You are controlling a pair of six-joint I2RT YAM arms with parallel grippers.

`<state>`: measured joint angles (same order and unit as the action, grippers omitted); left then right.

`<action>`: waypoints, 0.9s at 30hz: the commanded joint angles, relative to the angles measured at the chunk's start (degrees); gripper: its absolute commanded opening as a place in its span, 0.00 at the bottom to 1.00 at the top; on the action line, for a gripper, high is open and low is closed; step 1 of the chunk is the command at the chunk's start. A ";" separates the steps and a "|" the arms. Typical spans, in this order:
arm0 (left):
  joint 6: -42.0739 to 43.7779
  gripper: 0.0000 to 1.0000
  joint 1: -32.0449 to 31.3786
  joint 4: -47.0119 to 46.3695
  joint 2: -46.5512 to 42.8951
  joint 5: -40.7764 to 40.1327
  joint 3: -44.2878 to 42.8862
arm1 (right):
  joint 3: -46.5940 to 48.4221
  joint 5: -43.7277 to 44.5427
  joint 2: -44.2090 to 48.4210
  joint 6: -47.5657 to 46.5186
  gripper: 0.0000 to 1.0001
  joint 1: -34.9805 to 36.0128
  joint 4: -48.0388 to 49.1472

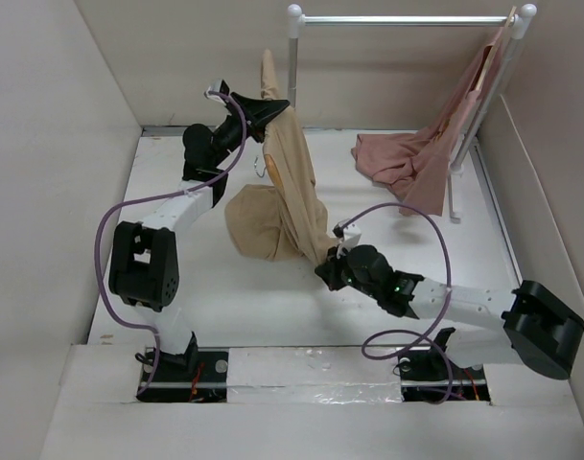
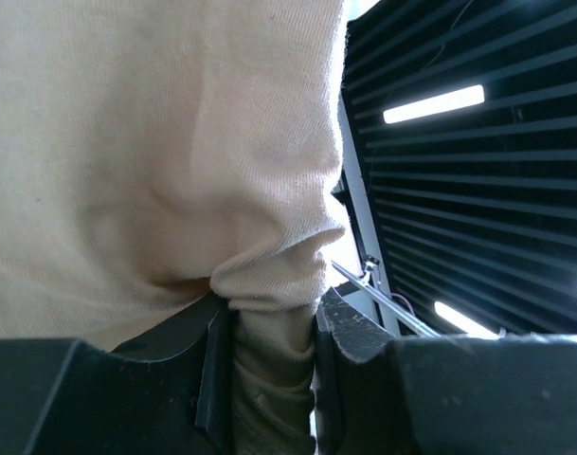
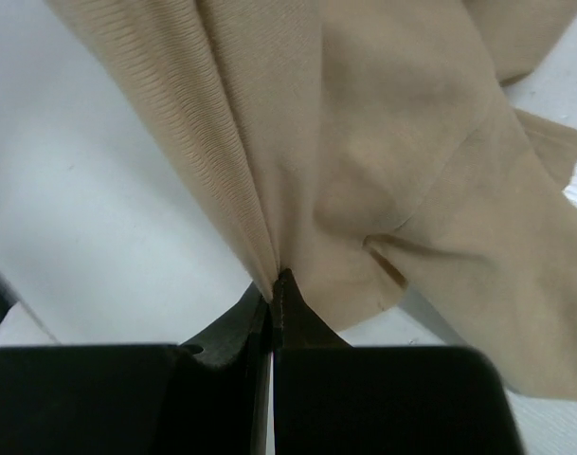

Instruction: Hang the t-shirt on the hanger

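White tabletop (image 1: 224, 307) boxed in by pale walls fills the scene, with both arms reaching over it from the near edge.

Up high on the far left, the left gripper (image 1: 272, 110) is clamped on a thick bunch of the t-shirt (image 1: 282, 206). In the left wrist view its fingers (image 2: 212, 379) stand a narrow way apart, with tan cloth (image 2: 155, 142) packed between them and bulging out above.

Lower and nearer, right of centre, the right gripper (image 1: 328, 268) has its jaws pressed fully together on a thin fold at the t-shirt's lower edge (image 3: 364, 142). The cloth fans away from the pinch (image 3: 274, 294).

Between the two grips the t-shirt hangs as a slanted band, and its left part sags in a rounded pouch that seems to reach the table.

I can make out the hanger inside the t-shirt, just below the left grip.

At the far right, a pink garment (image 1: 407, 158) drapes from a metal rail (image 1: 407, 19) down onto the table.
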<state>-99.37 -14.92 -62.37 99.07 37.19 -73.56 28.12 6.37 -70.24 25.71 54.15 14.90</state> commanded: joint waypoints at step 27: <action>-6.27 0.00 7.36 -7.31 -6.26 -10.37 -6.69 | -5.43 -8.48 -7.03 11.62 0.00 17.19 -4.17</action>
<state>-101.58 -11.07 -57.52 96.27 37.98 -72.27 28.01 4.69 -77.28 31.64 65.04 25.58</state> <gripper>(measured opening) 0.252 0.022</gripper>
